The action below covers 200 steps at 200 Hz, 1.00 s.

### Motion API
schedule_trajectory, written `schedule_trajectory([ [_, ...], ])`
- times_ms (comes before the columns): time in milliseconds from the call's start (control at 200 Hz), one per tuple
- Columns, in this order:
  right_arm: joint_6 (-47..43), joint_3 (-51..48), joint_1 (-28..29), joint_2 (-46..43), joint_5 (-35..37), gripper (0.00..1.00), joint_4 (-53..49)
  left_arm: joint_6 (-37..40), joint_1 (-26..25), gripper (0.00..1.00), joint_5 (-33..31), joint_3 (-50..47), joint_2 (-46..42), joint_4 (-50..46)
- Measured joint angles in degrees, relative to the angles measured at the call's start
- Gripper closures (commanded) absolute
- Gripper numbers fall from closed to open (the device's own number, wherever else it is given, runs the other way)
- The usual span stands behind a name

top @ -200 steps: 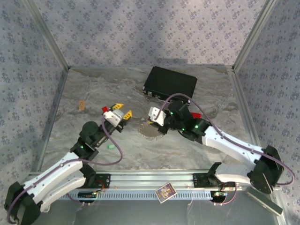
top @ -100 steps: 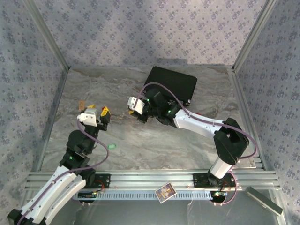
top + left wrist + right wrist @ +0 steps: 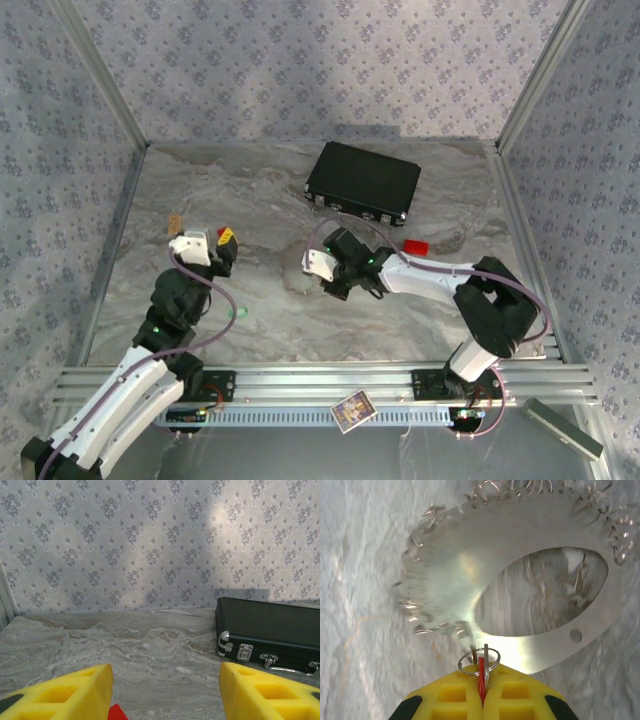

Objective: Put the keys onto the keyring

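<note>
- Red key (image 3: 482, 692): 1 thin red sliver, seen edge-on, clamped between the yellow pads (image 3: 520, 690) of the right pincer (image 3: 482, 672). A grey metal strip rises from it through a small wire ring (image 3: 461, 664).
- Keyring (image 3: 470, 570): 1 flat silvery oval plate with a large cut-out and 1 small hole, and many small wire loops along its outer edge. It lies flat on the surface (image 3: 260, 200), directly ahead of the right pincer. The small ring overlaps its near edge; whether the ring is threaded on cannot be told.
- Green key (image 3: 237, 313): 1 tiny green item, loose on the surface beside the left arm and well apart from the keyring.
- Right pincer: fully closed on the red key. In the top view it is low over the middle of the surface, nearer than the case.
- Left pincer (image 3: 166, 690): 2 yellow fingers standing apart with nothing between them. It is raised over the left part of the surface and faces the back wall.
- Case (image 3: 363, 180): 1 black rectangular case with silver latches on its near side, closed, at the back of the surface.
- Red piece (image 3: 415, 246): 1 small red item on the surface, near the case's front right corner and beside the right arm.
- Tan scrap (image 3: 176, 222): 1, on the surface near the left wall.
- Card (image 3: 352, 409): 1, on the rail between the arm bases.
</note>
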Motion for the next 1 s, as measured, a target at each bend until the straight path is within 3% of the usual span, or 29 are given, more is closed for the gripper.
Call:
schedule_trajectory([
  [605,-1.0,-0.2,-0.8,-0.6,12.9,0.98,-13.9,-2.3,0.3,0.44,0.4,-0.1,5.6,1.7],
  [775,-1.0,0.4,-1.9,1.0,15.6,0.90,-15.3,-2.3,0.4,0.43,1.5,-0.1,6.8,1.8],
  [999,-0.5,0.6,-3.2,2.9,18.6,0.71,-16.3,-2.2,0.4,0.42,3.6,-0.1,8.5,1.9],
])
